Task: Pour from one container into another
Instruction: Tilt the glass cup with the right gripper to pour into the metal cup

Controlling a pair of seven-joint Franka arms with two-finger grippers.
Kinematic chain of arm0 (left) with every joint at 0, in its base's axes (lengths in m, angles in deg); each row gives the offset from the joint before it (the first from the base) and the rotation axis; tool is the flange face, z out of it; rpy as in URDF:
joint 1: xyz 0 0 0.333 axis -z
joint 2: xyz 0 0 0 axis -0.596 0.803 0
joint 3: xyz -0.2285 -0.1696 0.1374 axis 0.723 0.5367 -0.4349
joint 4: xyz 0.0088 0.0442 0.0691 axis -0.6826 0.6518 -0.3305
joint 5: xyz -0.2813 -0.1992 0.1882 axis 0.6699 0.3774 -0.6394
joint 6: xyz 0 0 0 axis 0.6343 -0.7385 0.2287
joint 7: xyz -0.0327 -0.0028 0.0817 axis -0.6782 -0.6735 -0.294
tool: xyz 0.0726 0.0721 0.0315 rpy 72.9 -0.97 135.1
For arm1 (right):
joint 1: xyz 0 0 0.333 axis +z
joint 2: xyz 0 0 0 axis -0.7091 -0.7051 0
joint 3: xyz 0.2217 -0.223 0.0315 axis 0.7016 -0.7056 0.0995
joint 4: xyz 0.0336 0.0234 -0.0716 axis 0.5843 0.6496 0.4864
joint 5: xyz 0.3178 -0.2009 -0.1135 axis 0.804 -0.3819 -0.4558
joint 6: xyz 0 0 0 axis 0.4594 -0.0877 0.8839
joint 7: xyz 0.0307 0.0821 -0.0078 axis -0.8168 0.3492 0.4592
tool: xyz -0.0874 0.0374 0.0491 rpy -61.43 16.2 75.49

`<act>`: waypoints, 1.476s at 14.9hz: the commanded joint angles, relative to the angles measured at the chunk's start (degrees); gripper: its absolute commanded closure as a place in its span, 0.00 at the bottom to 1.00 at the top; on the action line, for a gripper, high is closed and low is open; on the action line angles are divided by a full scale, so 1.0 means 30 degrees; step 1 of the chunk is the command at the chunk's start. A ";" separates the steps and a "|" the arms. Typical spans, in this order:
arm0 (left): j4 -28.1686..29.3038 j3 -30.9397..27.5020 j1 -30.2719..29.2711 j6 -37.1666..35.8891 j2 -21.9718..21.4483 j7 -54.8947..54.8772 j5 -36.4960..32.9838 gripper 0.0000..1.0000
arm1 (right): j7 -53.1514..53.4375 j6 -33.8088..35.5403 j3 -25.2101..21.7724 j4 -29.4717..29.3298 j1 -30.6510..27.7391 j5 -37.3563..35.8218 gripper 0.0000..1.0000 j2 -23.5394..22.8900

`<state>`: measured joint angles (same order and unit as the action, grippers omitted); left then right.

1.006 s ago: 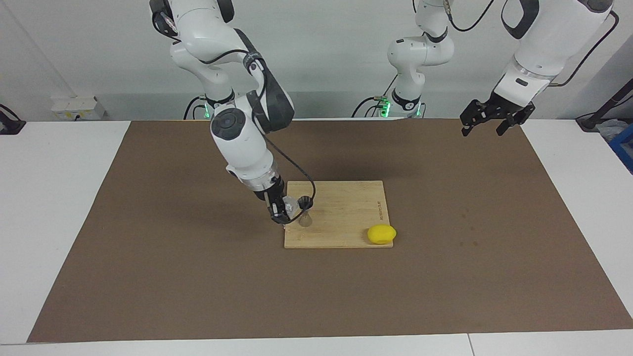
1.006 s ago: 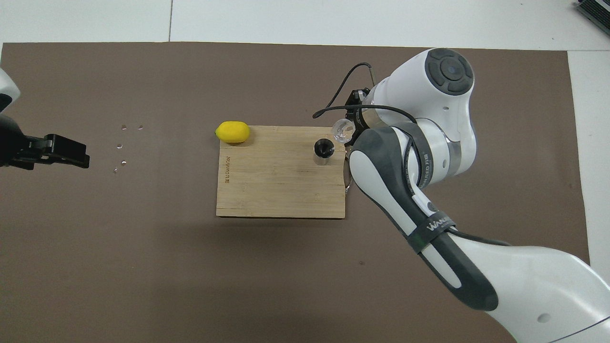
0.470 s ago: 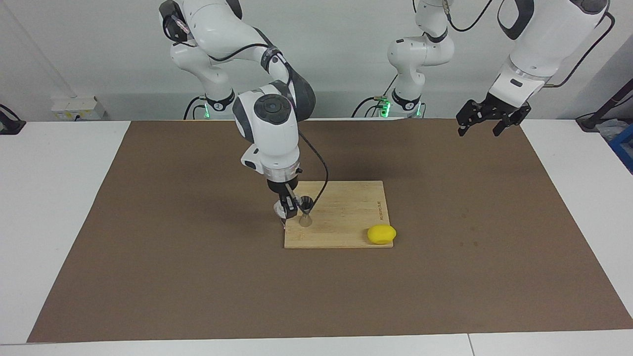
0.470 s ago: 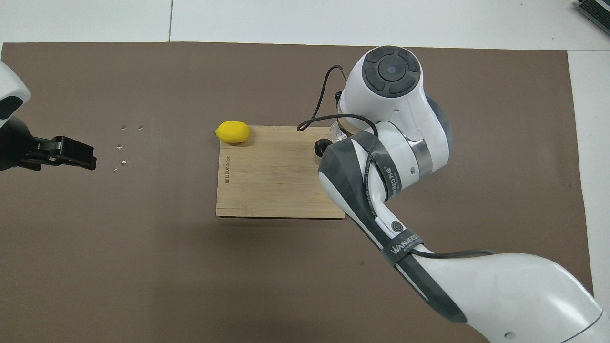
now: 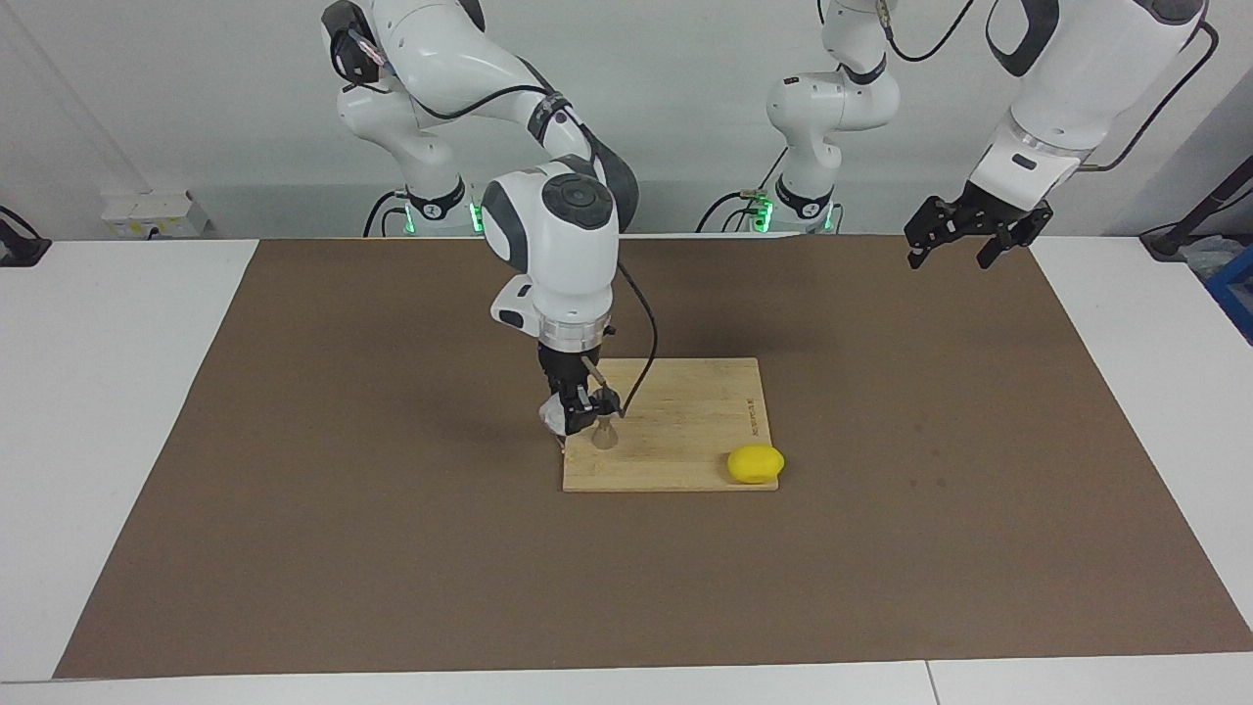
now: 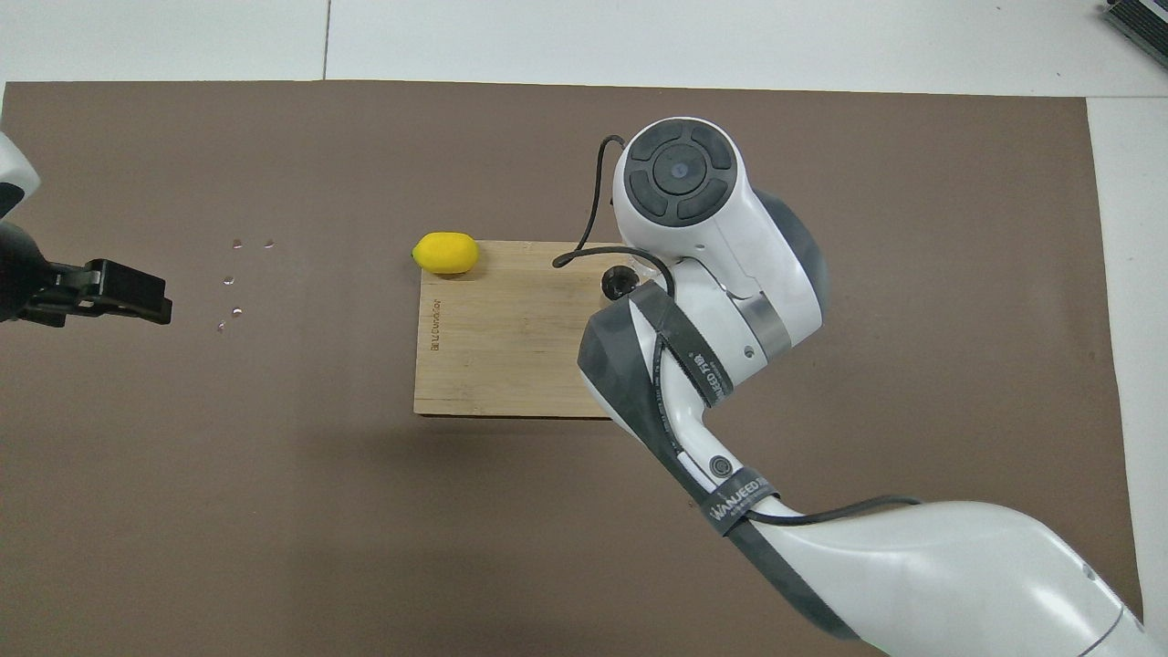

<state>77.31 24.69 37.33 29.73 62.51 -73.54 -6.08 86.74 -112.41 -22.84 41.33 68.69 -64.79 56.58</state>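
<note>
Right gripper (image 5: 578, 409) is down over the corner of the cutting board (image 5: 685, 431) at the right arm's end, on the edge farther from the robots. Its fingers are clamped on the glass cup (image 5: 556, 416), which shows as a pale, see-through shape at the fingertips, held at the board's edge. Whether the cup is tilted cannot be made out. The jigger (image 5: 606, 431) stands upright on the board, just beside the cup toward the left arm's end; the gripper's tips overlap its upper cone in the facing view, so contact cannot be judged. In the overhead view the right arm's wrist covers the cup and most of the gripper, and only the jigger's dark round mouth (image 6: 619, 282) shows at the wrist's edge. A lemon (image 5: 755, 463) lies at the board's other corner on that same edge, toward the left arm's end, well apart from the jigger. A few small clear droplets (image 6: 235, 274) sit on the brown mat (image 5: 392, 548) nearer the left arm's end. Left gripper (image 5: 964, 240) waits, raised over the mat's side at the left arm's end, fingers apart and holding nothing.
</note>
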 commanded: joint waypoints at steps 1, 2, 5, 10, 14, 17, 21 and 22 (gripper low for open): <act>0.0685 -0.0264 0.0191 0.0429 -0.0601 -0.0299 -0.0309 0.00 | -0.0729 0.0411 0.0114 -0.0367 0.0329 -0.1280 1.00 -0.0255; 0.0627 -0.0177 -0.0041 0.0429 -0.0601 -0.0299 -0.0309 0.00 | -0.0876 0.0411 0.0114 -0.0278 0.0390 -0.1836 1.00 -0.0197; 0.0567 -0.0030 -0.0190 0.0429 -0.0572 -0.0328 -0.0309 0.00 | -0.1315 0.0469 0.0114 -0.0014 0.0653 -0.2339 1.00 -0.0080; 0.0743 -0.0146 -0.0161 0.0194 -0.0630 -0.0064 -0.0309 0.00 | -0.2341 0.1201 0.0114 0.0308 0.1180 -0.3802 1.00 0.0213; 0.0743 -0.0088 -0.0044 0.0136 -0.0630 -0.0064 -0.0309 0.00 | -0.3191 0.1348 0.0114 0.0865 0.1532 -0.5005 1.00 0.0565; 0.0743 -0.0117 -0.0043 0.0136 -0.0630 -0.0064 -0.0309 0.00 | -0.3192 0.1378 0.0114 0.0836 0.1620 -0.5122 1.00 0.0565; 0.0743 -0.0117 -0.0102 0.0136 -0.0630 -0.0064 -0.0309 0.00 | -0.3221 0.1348 0.0114 0.0544 0.1591 -0.5269 1.00 0.0507; 0.0743 -0.0117 -0.0102 0.0136 -0.0630 -0.0064 -0.0309 0.00 | -0.3192 0.1348 0.0114 0.0543 0.1591 -0.5240 1.00 0.0507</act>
<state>77.46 24.44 37.02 29.76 62.44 -73.69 -6.08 78.00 -108.70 -22.79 42.09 73.69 -79.05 56.89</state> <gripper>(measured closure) 0.000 0.493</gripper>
